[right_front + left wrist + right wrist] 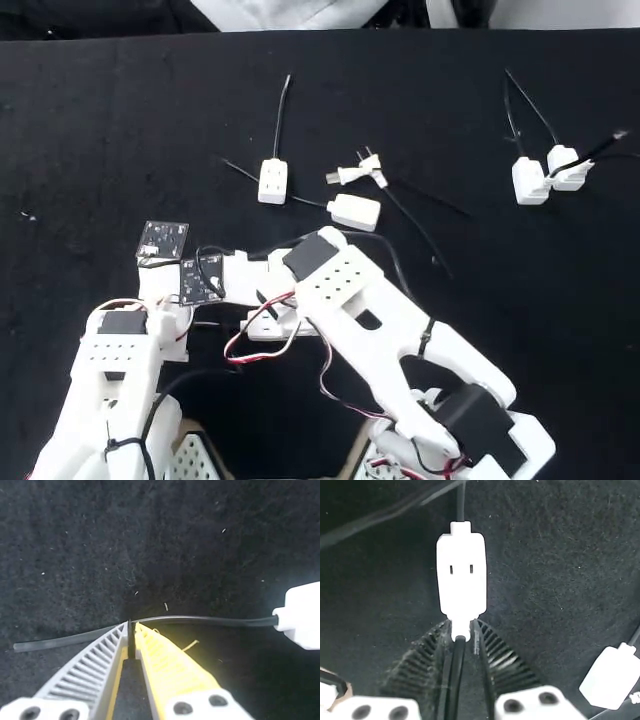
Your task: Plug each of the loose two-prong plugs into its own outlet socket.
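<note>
The right gripper [461,628] is clamped on the narrow neck of a white rectangular plastic outlet socket [461,575] — dark ribbed fingers [495,650] on either side, right where its black cord [457,655] comes out. The socket lies flat on the black cloth table [560,570] with its two slots facing up, and a second cord leaves its far end. Another white block [612,676] sits off to one side, apart from it.

The left gripper [131,626] has its grey and yellow fingers [165,665] pressed together. The tips are nipping a thin black cable [210,620] that lies across the cloth and runs into a white plastic block [302,615].

From the high view, a loose white two-prong plug [358,172] lies mid-table, just beside an oblong white block [355,211] and near a squarish white socket block [272,181]. Well off toward the right side, two more white pieces [530,182] sit touching each other — can't tell if they're actually mated.
</note>
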`<state>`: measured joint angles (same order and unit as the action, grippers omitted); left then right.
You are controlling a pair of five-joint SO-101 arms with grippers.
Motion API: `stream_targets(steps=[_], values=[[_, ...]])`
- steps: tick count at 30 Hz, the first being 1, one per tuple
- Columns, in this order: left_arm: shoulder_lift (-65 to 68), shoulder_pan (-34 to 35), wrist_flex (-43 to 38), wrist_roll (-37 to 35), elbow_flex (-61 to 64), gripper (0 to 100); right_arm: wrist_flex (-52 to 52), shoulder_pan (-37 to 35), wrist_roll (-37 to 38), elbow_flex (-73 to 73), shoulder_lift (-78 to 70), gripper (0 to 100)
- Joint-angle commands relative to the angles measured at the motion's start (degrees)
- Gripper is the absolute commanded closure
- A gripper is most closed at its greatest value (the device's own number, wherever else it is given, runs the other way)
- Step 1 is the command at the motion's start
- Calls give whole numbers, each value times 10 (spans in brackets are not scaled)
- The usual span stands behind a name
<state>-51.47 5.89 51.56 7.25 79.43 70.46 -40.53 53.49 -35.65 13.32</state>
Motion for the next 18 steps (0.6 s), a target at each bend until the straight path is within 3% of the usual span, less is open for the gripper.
stream_targets(steps=[1,9,18], values=[[-4,3,-5,-4,-3,970,23,5,-12,37,0,982],[-4,3,-5,-4,-3,970,71,5,-64,84,0,746],[-4,3,-5,-4,-3,970,120,5,-66,91,57,729]])
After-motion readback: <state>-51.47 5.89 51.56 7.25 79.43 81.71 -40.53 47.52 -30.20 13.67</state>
